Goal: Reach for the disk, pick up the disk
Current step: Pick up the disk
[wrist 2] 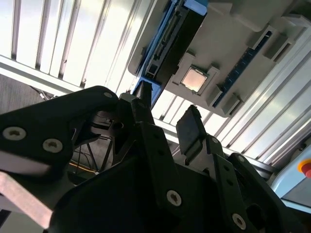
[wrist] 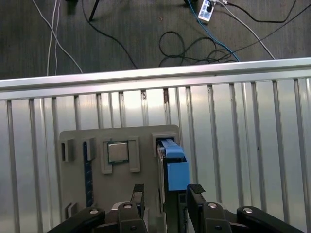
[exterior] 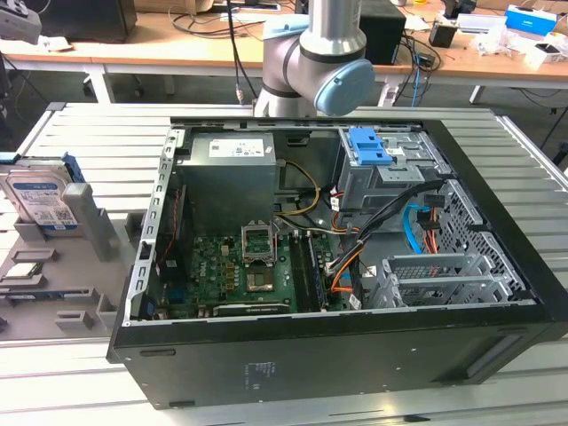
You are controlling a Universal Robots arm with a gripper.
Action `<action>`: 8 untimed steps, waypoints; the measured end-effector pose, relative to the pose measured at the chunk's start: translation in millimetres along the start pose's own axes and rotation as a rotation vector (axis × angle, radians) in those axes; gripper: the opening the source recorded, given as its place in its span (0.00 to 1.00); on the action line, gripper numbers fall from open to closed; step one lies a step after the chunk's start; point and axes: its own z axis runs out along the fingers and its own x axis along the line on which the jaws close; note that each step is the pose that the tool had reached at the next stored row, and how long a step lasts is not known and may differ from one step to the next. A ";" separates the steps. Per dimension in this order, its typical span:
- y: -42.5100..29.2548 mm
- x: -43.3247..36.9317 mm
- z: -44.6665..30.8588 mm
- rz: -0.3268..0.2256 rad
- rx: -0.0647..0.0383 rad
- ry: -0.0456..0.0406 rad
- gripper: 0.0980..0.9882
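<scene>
Two fingers [wrist: 138, 196] of my gripper [wrist: 166, 201] gape empty above the upright disk [wrist: 174, 162] in its tray [wrist: 77, 165]; best drop straight, centred on it, then squeeze evenly.

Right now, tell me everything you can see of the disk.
The disk is a flat rectangular drive, silver metal by its look, with a white-and-blue label on its broad face and blue plastic rails along its sides. It stands on edge in a slot of the grey holder on the slatted table, to the exterior view's left of the computer case. In the first wrist view its blue edge lines up with the gap of the open pincer; no contact is visible.
</scene>
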 end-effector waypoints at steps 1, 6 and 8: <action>0.0 -0.1 0.3 0.000 0.000 0.0000 0.43; 0.0 -0.6 2.4 0.000 0.000 -0.0001 0.43; 0.0 -0.7 2.8 0.000 0.000 0.0000 0.43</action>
